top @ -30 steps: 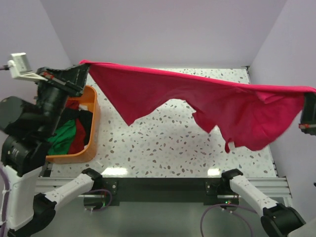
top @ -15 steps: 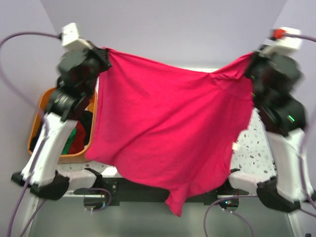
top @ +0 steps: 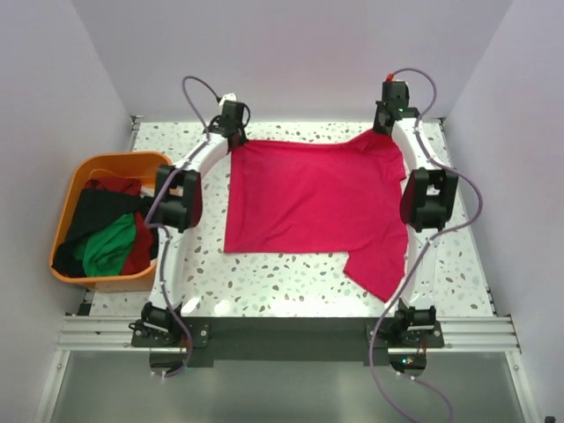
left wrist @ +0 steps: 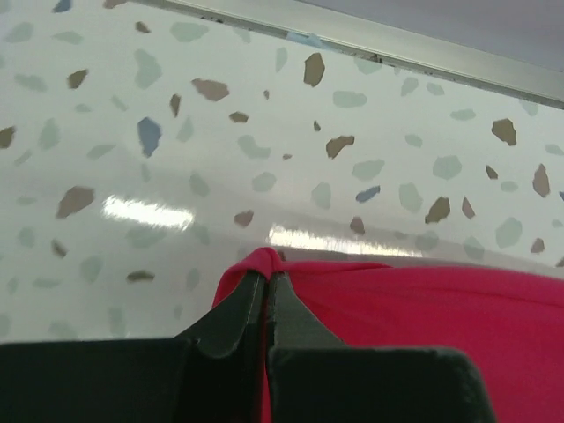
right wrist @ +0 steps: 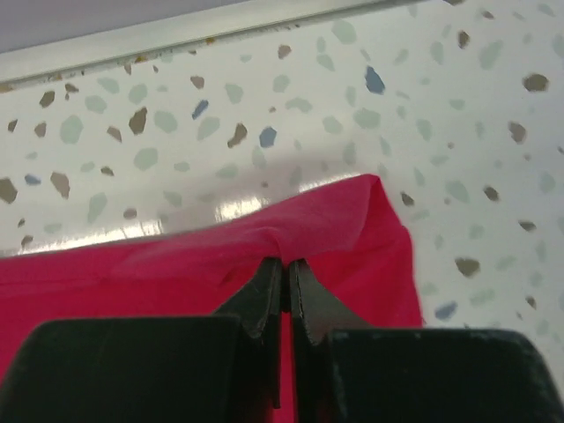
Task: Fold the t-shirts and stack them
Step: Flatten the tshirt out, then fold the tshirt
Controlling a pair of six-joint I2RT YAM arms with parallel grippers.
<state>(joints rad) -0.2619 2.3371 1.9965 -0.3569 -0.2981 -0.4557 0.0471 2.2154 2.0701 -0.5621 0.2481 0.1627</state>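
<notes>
The crimson-pink t-shirt (top: 308,198) lies spread on the speckled table, with one part trailing toward the near right. My left gripper (top: 234,134) is shut on the shirt's far left corner (left wrist: 264,262), low at the table's back. My right gripper (top: 385,128) is shut on the far right corner (right wrist: 291,247), also low near the back edge. Both arms are stretched far forward along the shirt's sides. Green (top: 110,245), black (top: 92,216) and dark red (top: 113,185) shirts lie bundled in the orange tub.
The orange tub (top: 157,163) stands at the table's left side. The table's back rail (left wrist: 370,40) runs just beyond both grippers. Purple walls enclose the back and sides.
Both arms swung the hanging shirt forward and down. It went from held up in the air to lying spread flat on the table, with the grippers now at the far edge.
</notes>
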